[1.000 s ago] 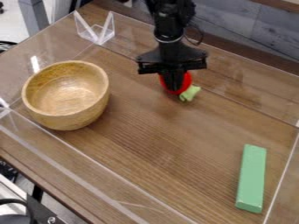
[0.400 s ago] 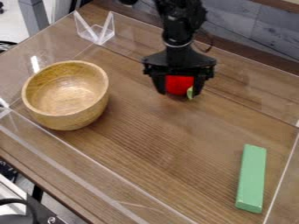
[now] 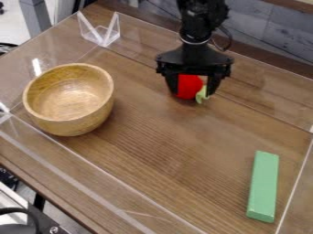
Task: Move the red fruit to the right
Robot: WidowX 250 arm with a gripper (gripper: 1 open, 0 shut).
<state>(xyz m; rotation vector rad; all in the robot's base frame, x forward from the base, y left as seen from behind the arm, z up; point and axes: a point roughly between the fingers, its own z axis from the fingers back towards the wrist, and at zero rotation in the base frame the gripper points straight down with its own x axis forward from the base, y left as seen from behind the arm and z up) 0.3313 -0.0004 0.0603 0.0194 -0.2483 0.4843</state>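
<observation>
The red fruit (image 3: 188,87) is small and bright red with a green leafy stem (image 3: 202,96) at its lower right. It lies on the wooden table, right of the wooden bowl (image 3: 69,97). My gripper (image 3: 192,85) hangs straight over it, closed, with one black finger on each side of the fruit. The fingers press on it.
A green rectangular block (image 3: 263,186) lies near the front right. Low clear acrylic walls (image 3: 98,29) ring the table, and a clear triangular piece stands at the back left. Bare wood (image 3: 171,155) stretches between the bowl and the block.
The gripper stayed shut on the fruit. The arm shifted a little to the right and back.
</observation>
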